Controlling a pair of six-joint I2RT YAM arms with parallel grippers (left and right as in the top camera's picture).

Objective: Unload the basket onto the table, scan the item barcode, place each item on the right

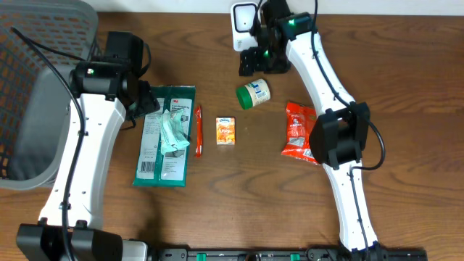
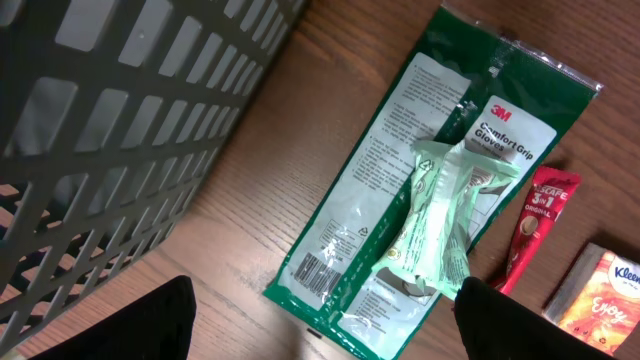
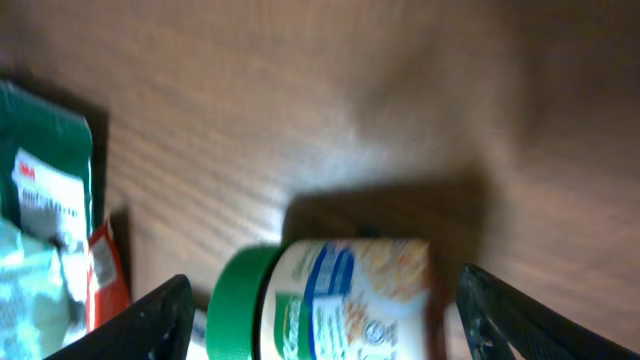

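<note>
Both wide open, holding nothing: left gripper [image 2: 325,318] above the upper end of the green glove pack [image 1: 165,134], right gripper [image 3: 325,315] up near the white scanner [image 1: 241,23]. Lying on its side just below the right gripper: the jar [image 1: 254,93] with the green lid, probably the thing to scan. Looks to be resting on the wood, not gripped, with the right fingers [image 3: 140,330] on either side of it but not seen touching; hard to be sure through the blur. Probably kept close to the scanner for a short trip. Cannot make out any barcode on it.

Spread flat in a row, well apart, likely for picking up one at a time: red stick packet [image 1: 198,130], small orange box [image 1: 226,131], red snack bag [image 1: 296,123]. Resting on top of the glove pack: a pale green packet [image 1: 172,130]. Facing up near the lower end of the glove pack: its own barcode.

Off to the left, a grey basket [image 1: 36,123] with its wall just beside the left arm, so little room to swing that way. Lots of bare table at the front, and some between the box and the jar. Tight at the top edge, with scanner and right gripper packed close together, so best to lift the jar straight up before turning it
</note>
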